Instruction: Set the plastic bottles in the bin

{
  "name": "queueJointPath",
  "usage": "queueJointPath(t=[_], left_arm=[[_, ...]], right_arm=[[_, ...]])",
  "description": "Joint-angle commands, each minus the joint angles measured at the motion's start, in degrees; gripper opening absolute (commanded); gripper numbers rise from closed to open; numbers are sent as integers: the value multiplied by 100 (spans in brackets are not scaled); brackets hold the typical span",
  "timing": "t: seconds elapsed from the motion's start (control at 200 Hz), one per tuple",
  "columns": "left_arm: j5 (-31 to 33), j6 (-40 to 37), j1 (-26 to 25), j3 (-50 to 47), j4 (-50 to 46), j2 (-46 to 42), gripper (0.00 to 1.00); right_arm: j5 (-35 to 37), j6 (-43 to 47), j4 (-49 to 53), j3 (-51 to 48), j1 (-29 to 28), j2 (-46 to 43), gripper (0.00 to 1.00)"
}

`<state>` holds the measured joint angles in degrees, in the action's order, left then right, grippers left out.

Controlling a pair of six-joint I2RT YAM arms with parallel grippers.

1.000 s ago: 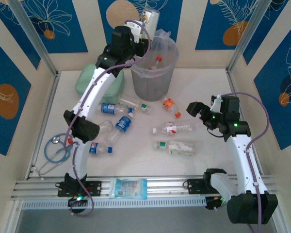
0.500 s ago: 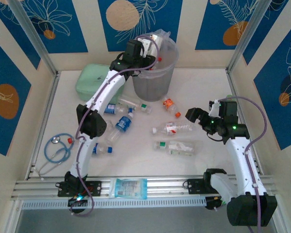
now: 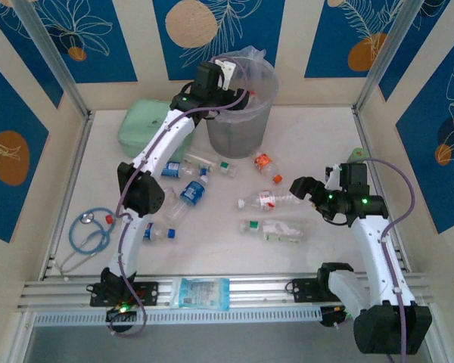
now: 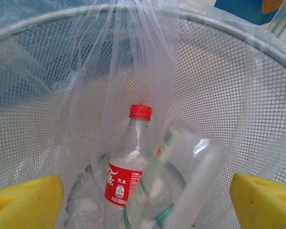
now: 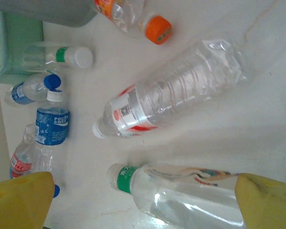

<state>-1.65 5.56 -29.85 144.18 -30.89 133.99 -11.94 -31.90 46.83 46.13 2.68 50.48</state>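
Note:
My left gripper [image 3: 225, 76] hangs over the bin [image 3: 246, 128], its yellow pads [image 4: 24, 200] wide apart and open. Inside the bin's mesh wall [image 4: 219, 71] a blurred clear bottle [image 4: 186, 181] drops free between the pads, beside a red-capped, red-labelled bottle [image 4: 128, 167]. My right gripper [image 3: 306, 189] is open above the table, its pads [image 5: 267, 200] on either side of a green-banded bottle [image 5: 181, 195] lying below it, not touching. A red-labelled bottle [image 5: 171, 95] lies just beyond. More bottles lie around: orange-capped [image 3: 265, 162], white-capped [image 3: 212, 165] and blue-labelled [image 3: 191, 193].
A mint-green zip case [image 3: 140, 125] lies left of the bin, under the left arm. A blue stethoscope [image 3: 87, 231] sits at the near left and a blue packet [image 3: 200, 293] on the front rail. Two more bottles [image 3: 170, 168], [image 3: 157, 233] lie by the left arm.
The left gripper sank over the bin with a bottle, then opened and let it fall in. The right gripper sank slightly toward the table bottles, staying open.

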Motion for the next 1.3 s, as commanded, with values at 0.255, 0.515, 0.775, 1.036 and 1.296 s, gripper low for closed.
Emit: queueJointPath(t=[0.255, 0.515, 0.775, 1.036, 1.296], left_arm=[[-654, -116, 9, -35, 69, -844, 94], [-755, -225, 6, -52, -485, -1513, 100], [-241, -432, 5, -2705, -727, -3390, 100], [144, 191, 23, -6654, -48, -5949, 100], [317, 1079, 23, -8946, -500, -7836, 100]], right_arm=[[-245, 526, 237, 48, -733, -768, 100], [1411, 1987, -512, 54, -2863, -371, 99], [1830, 4240, 297, 825, -4122, 905, 98], [2371, 5598, 1240, 1601, -4745, 2758, 99], [2438, 6044, 1049, 1979, -4939, 4058, 98]])
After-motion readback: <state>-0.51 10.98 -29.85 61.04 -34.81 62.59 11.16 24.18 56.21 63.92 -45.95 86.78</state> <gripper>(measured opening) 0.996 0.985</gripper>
